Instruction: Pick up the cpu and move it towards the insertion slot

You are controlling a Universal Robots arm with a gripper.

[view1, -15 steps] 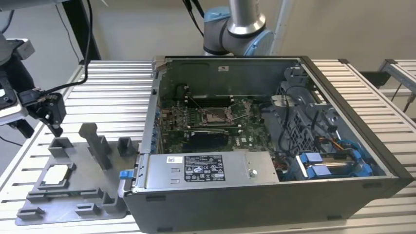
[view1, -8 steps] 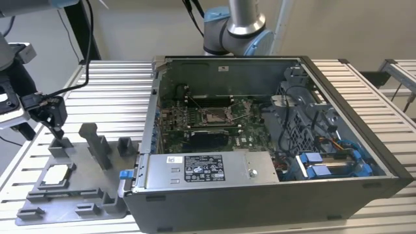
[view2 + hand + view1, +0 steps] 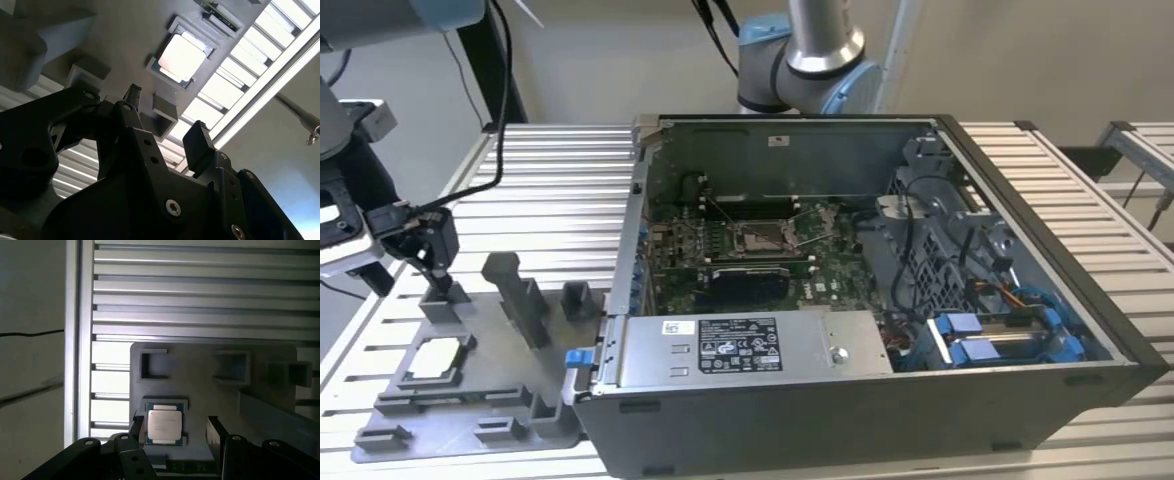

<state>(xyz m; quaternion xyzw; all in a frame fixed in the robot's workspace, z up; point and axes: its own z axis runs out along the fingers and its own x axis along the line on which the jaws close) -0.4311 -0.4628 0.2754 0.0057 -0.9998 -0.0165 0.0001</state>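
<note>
The cpu (image 3: 438, 355) lies flat, silvery face up, in a square nest of the grey fixture plate (image 3: 400, 420) at the exterior view's left. Both wrist views show the cpu (image 3: 164, 426) (image 3: 181, 57) still seated in that nest. My gripper (image 3: 440, 275) hangs above the plate's far end, a short way up and behind the cpu. In both wrist views the gripper (image 3: 175, 434) (image 3: 167, 117) is open, its two black fingers apart with nothing held. The insertion slot (image 3: 761, 237) sits on the motherboard inside the open computer case, far from the gripper.
Grey upright blocks (image 3: 520, 295) rise from the fixture plate beside the gripper. The open computer case (image 3: 854, 370) has tall walls, a power supply (image 3: 734, 350) at the front and cables at the exterior view's right. A second arm's base (image 3: 807, 60) stands behind the case. The table (image 3: 547, 190) is slatted aluminium.
</note>
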